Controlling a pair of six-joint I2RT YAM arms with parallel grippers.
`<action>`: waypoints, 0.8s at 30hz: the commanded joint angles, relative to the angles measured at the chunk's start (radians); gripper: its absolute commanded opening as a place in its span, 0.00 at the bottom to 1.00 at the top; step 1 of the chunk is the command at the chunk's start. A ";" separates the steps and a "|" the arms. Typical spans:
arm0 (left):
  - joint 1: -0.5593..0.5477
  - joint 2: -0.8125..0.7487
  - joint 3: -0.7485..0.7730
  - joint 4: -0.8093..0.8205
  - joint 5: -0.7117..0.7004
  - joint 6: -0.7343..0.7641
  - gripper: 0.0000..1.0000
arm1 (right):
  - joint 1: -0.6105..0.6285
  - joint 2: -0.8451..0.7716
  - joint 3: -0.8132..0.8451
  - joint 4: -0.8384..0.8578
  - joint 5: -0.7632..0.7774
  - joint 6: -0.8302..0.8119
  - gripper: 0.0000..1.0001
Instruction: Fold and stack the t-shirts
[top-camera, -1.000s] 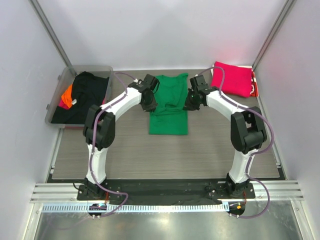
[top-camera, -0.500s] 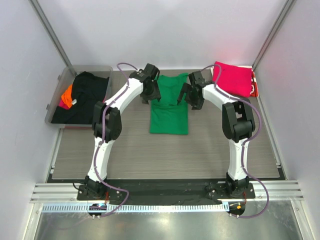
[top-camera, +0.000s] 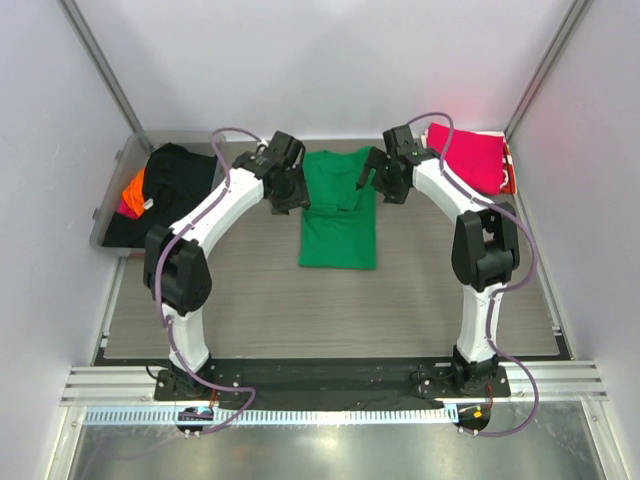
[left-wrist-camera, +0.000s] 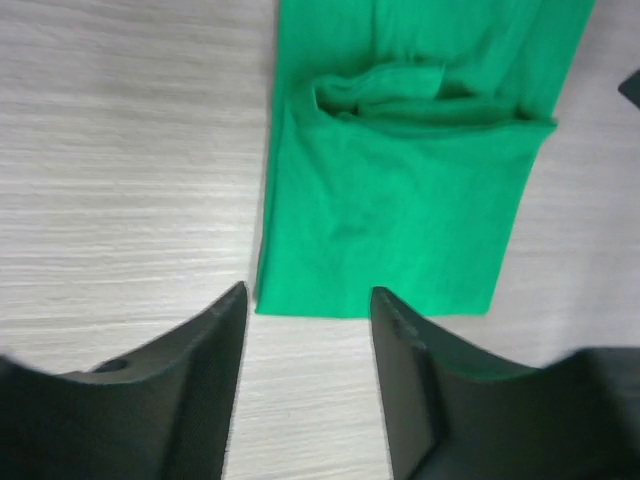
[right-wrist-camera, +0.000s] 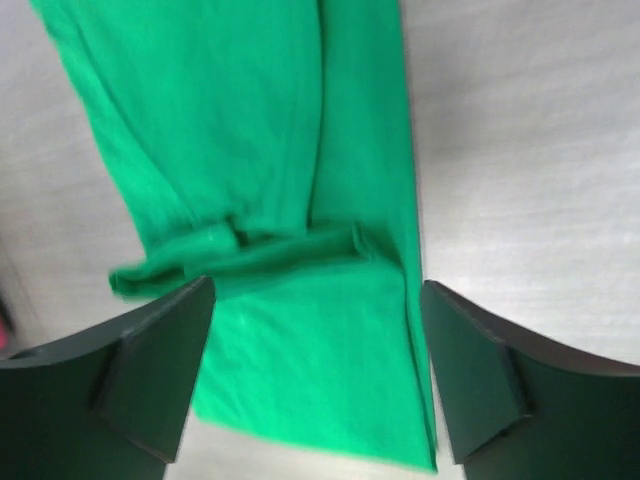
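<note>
A second ago both grippers were clamped shut low over the middle of the green shirt (top-camera: 338, 225); now they have let go and drawn up and outward. The left gripper (top-camera: 290, 190) stands about half open with nothing between its fingers. In its own wrist view, the left gripper (left-wrist-camera: 308, 295) frames bare table (left-wrist-camera: 120, 150) and one end corner of the shirt (left-wrist-camera: 400, 220), which lies just ahead of the fingertips, not touching them. The right gripper (top-camera: 385, 180) is spread wide and also empty; from its wrist, the right gripper (right-wrist-camera: 315, 288) hovers above the shirt (right-wrist-camera: 250, 130), which spreads out below and ahead of it. The shirt lies flat between the two tools as a narrow strip with a crosswise ridge of doubled cloth. That release suggests one fold is laid down and done, with a further fold and the stacking not yet made. Beyond the right gripper, to its outer side, sits a folded pink shirt (top-camera: 465, 157), the likely stack. Well out past the left gripper, a tub (top-camera: 110, 215) holds a black shirt (top-camera: 175, 190) and an orange one (top-camera: 133, 188), unfolded.
</note>
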 joint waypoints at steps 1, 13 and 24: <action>-0.003 -0.026 -0.078 0.107 0.070 0.019 0.51 | 0.017 -0.138 -0.108 0.025 -0.085 -0.021 0.87; -0.040 0.221 0.047 0.170 0.176 0.031 0.42 | 0.036 -0.046 -0.157 0.130 -0.294 -0.064 0.25; 0.006 0.385 0.239 0.101 0.142 0.063 0.41 | -0.013 0.119 -0.019 0.087 -0.286 -0.105 0.23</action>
